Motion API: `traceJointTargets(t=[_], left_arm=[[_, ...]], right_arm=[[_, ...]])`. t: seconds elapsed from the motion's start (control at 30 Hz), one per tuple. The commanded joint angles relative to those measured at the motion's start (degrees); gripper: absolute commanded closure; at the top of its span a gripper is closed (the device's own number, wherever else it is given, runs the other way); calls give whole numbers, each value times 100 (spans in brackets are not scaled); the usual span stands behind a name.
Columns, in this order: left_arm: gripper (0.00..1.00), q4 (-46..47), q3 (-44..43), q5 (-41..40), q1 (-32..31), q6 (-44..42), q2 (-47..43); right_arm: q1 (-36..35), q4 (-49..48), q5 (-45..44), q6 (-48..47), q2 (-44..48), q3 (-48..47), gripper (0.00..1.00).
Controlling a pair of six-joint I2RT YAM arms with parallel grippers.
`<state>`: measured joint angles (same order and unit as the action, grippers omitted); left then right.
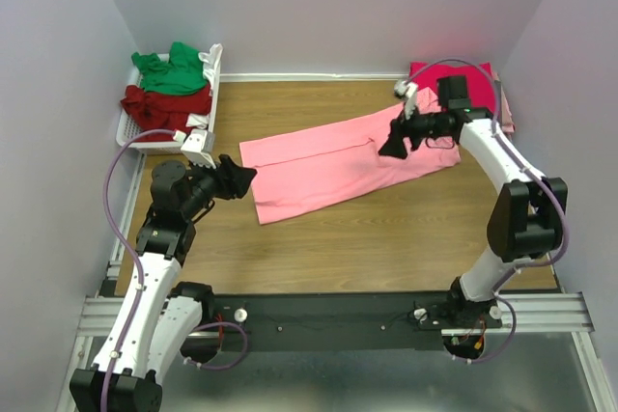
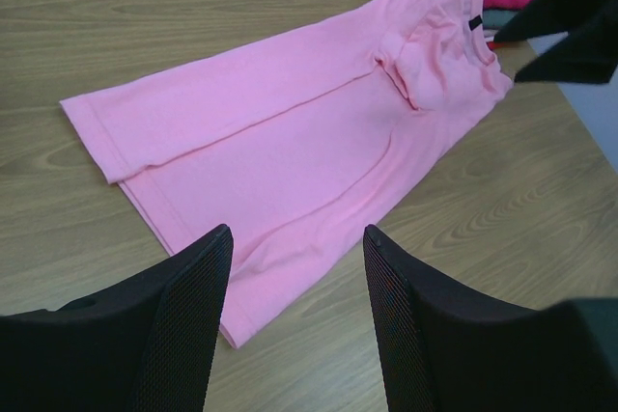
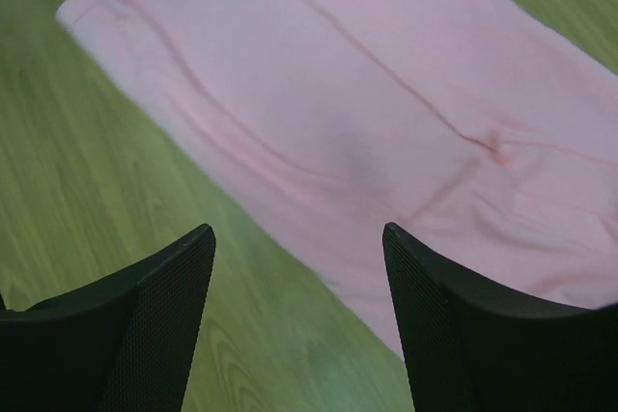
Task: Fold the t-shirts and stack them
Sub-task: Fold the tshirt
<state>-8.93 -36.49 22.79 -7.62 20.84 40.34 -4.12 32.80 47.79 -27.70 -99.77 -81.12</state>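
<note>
- Position of the cloth – the pink t-shirt [image 1: 338, 163] lay flat on the bench [image 1: 386, 248], around its middle. It was already narrowed into a long strip, with the sleeves turned in.
- Long axis – it ran on a shallow diagonal from the bench's left side towards the far right corner. The collar end, with its dark neck label [image 2: 473, 21], pointed at the far right corner. The hem end pointed left, slightly nearer the arms.
- Left end effector [image 1: 239, 178] – fingers spread with nothing between them, it hung just beside the hem end. From there the strip stretched away from it along its whole length.
- Right end effector [image 1: 394, 147] – fingers also spread and empty, it hovered over the collar half. Its wrist view looked down the strip towards the hem.
- Nearness – each arm had one end: the left was nearer the hem, the right nearer the collar.
- Judgement – the next fold likely crosses that long axis, carrying one short end over to the other, so each grip should sit square to the strip.
- Elsewhere – a magenta t-shirt [image 1: 478, 79] lay in the far right corner. Green [image 1: 174, 69] and dark red [image 1: 164, 103] t-shirts sat in the white basket [image 1: 214, 84] at the far left.
</note>
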Motion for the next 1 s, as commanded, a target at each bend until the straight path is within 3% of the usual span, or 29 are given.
traceJointTargets(t=[0.0,0.03,0.1,0.13,0.17,0.33,0.57,0.8,0.9,0.97], left_arm=[[36,111,19,95,-21,-36,-192],[36,93,2,86,-21,-62,-236],[36,84,-7,59,-20,-80,-403],[36,76,-33,68,-21,-115,-456],[36,49,-51,25,-21,-124,-596],[35,-73,-165,-467,32,-115,-1124],[35,-434,-341,-1557,182,34,-1467],[34,-961,-447,-3462,199,570,-1502],[34,-1093,-491,-3702,199,684,-1503],[34,-1120,-508,-3755,199,702,-1537]], right_arm=[[-1219,1194,341,-2220,317,702,23],[-1997,1107,84,-2570,457,999,23],[-2766,791,-829,-2617,493,1186,22],[-3474,389,-1181,-2469,380,1204,22],[-3769,151,-1828,-2424,257,1143,22],[-5113,-326,-3090,-1915,-683,361,23],[-5679,-643,-4005,-1379,-1958,-737,32],[-5679,-696,-4331,-1264,-2547,-1230,35],[-5688,-722,-4392,-1255,-2723,-1283,41],[-5688,-713,-4366,-1238,-2820,-1292,49]])
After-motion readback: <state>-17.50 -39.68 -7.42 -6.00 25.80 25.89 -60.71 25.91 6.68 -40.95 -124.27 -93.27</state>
